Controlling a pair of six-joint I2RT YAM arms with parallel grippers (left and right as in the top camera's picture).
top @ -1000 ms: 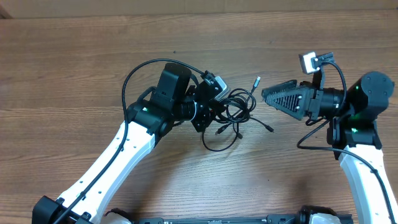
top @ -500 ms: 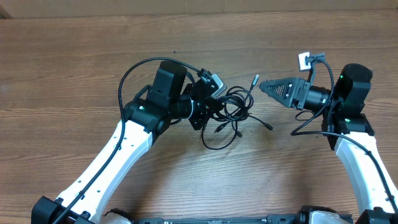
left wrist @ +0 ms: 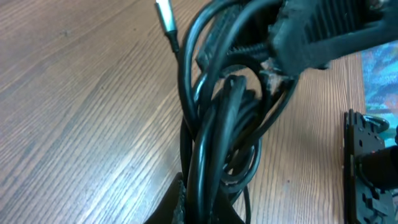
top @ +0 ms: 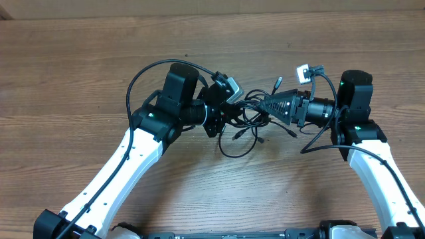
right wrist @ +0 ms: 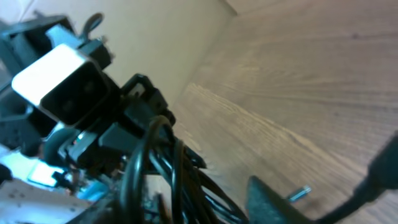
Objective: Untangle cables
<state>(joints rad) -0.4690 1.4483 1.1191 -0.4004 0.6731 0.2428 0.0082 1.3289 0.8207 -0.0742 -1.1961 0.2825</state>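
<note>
Jaws of the left gripper (top: 230,111) clamp the cables (top: 247,123), bunched mid-table (top: 80,66) far from every edge; the right gripper (top: 267,105) buried there is parted, and a blind pull risks cinching knots.

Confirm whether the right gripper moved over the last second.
Yes: the right gripper travelled left across the table, reaching the cables beside the left gripper.

The counter (top: 73,73) is bare wood all around, with lots of room to pass. In the middle the cables (top: 251,121) hang in the air, and the left gripper (top: 232,111) and right gripper (top: 257,105) block both sides.
</note>
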